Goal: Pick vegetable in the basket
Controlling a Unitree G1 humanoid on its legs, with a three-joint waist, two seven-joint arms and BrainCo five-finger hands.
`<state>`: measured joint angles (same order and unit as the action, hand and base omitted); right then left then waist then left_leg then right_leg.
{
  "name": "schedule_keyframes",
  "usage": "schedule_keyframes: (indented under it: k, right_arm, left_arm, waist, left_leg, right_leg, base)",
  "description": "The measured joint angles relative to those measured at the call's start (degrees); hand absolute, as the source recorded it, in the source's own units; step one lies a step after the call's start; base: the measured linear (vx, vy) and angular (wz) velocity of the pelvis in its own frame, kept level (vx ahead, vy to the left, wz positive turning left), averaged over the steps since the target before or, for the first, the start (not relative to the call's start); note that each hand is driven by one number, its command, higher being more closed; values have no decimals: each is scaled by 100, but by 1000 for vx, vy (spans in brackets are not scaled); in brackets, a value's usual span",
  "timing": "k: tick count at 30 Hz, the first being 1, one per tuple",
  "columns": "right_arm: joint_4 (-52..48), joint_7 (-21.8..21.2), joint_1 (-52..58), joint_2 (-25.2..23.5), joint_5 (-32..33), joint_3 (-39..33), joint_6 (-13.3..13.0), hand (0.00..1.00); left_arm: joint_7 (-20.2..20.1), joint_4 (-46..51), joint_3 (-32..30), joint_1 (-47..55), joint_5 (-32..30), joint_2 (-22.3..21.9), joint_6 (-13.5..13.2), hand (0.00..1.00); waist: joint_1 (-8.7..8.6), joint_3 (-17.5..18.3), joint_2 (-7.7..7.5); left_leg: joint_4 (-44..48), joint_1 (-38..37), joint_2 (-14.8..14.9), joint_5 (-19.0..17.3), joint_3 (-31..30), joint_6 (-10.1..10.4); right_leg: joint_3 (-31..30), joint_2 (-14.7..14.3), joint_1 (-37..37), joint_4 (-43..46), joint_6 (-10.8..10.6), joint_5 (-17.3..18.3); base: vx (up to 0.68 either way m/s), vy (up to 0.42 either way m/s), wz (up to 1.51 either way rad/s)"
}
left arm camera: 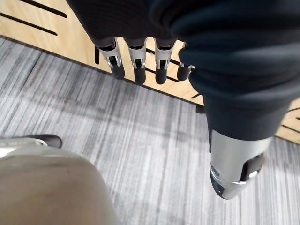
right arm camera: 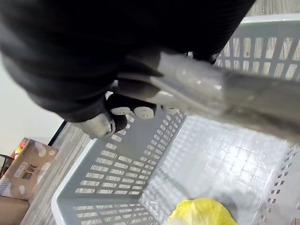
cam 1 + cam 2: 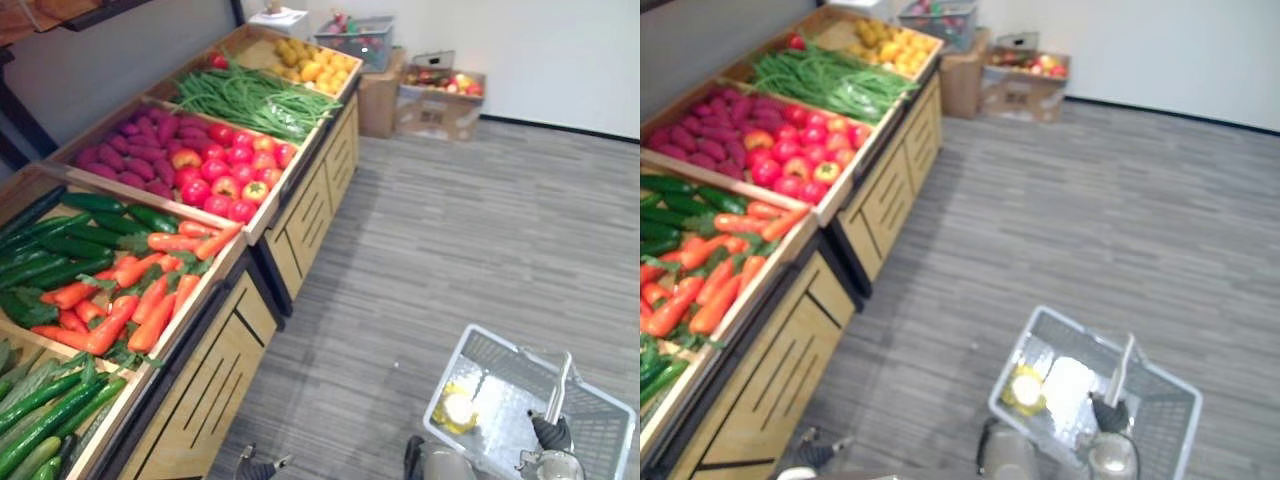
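On your far left, at 7 o'clock in the head view, the nearest crate of the wooden stand held long light green cucumbers. The next crate, at 9 o'clock, held orange carrots with green leaves on its right side and dark green cucumbers on its left side. At 10 o'clock one crate was shared: purple roots lay on its left half and red round fruits on its right half, touching them. At 11 o'clock lay a heap of green beans, and at 12 o'clock some yellow produce; its kind I cannot tell. At 1 o'clock cardboard boxes stood on the floor by the wall.

Your left hand hung at 6 o'clock, just beside the stand front. Its fingers were straight and spread, the thumb apart, and it held nothing.

At 5 o'clock was the grey basket, well apart from the stand. On its bottom, near the corner on the stand side, lay one yellow vegetable. Your right hand had its fingers curled tight round the basket handle, above the middle of the basket.
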<state>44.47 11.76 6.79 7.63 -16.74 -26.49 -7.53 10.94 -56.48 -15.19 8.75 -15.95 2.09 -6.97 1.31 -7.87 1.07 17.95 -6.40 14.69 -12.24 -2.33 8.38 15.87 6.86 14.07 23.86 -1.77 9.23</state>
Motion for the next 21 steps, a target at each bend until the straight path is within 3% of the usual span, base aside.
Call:
schedule_keyframes:
  k: [2,3,4,6,7,8,12,16,18,19,21]
  right_arm:
    - [300,48,-19,61,130,-37,12,100]
    - [380,64,20,87,160,-82,14,100]
    - [486,97,40,99,186,-216,15,100]
    - [654,178,38,192,334,-346,31,100]
    - [648,188,10,215,342,-464,51,100]
    - [646,196,0,211,361,-511,78,100]
    - [592,215,-128,226,372,-676,126,100]
    - [431,214,-227,-27,368,-598,124,100]
    - [341,197,-245,-118,364,-408,106,100]
    - [342,195,-255,-133,359,-400,106,100]
    - [369,188,-261,-133,352,-333,107,100]
  left_arm:
    - [14,15,16,-28,7,41,-1,0]
    - [26,15,20,-24,8,51,0,0]
    - [30,32,30,-22,8,71,-1,0]
    - [109,58,29,-21,10,67,5,0]
    - [164,71,19,-24,9,51,5,0]
    - [184,69,2,-26,7,56,13,0]
    - [260,61,-71,-58,-14,27,140,0]
    - [278,50,-216,7,-24,25,224,0]
    - [283,-44,-271,66,-27,1,231,0]
    - [284,-78,-277,67,-28,6,245,0]
    - [271,-248,-265,109,-52,82,263,0]
  waist:
    - [-10,-24,-22]
    - [-8,-31,-32]
    - [-10,-40,-49]
    - [-38,-45,-41]
    - [-28,-44,-22]
    - [-23,-46,-35]
    - [74,-83,-52]
    - [172,-135,-162]
    - [310,-136,-222]
    - [329,-131,-231]
    - [346,-142,-334]
  left_leg:
    - [918,570,151,386,132,30]
    - [1062,672,227,373,307,46]
    - [1123,846,310,362,855,40]
    - [600,1050,285,499,1823,-140]
    - [123,1229,226,836,2285,-246]
    - [-3,1260,183,871,2476,-261]
    - [-1288,1198,-369,1323,2505,-396]
    - [-1413,1201,-583,1393,2347,-473]
    - [-1586,1090,-686,1409,2377,-535]
    - [-1609,1064,-723,1389,2387,-574]
    - [-1522,854,-975,1184,2547,-711]
  right_leg:
    - [498,47,-566,-458,33,8]
    - [687,86,-771,-594,46,-1]
    - [992,131,-1103,-844,60,-14]
    - [1513,243,-1444,-1066,43,-29]
    - [1744,271,-1471,-1081,37,-30]
    - [1858,294,-1476,-1074,16,-39]
    - [2399,512,-1462,-1304,-248,-214]
    - [2556,600,-1696,-1494,-423,-323]
    - [2517,676,-1730,-1456,-449,-327]
    - [2513,720,-1728,-1425,-481,-300]
    - [2424,1158,-1669,-919,-787,99]
  base:
    - [224,-258,117]
    - [186,-180,121]
    - [175,-161,126]
    - [123,-72,132]
    - [80,1,97]
    - [71,49,109]
    - [49,139,89]
    - [-8,125,48]
    - [-35,101,1]
    - [-41,106,1]
    - [3,146,6]
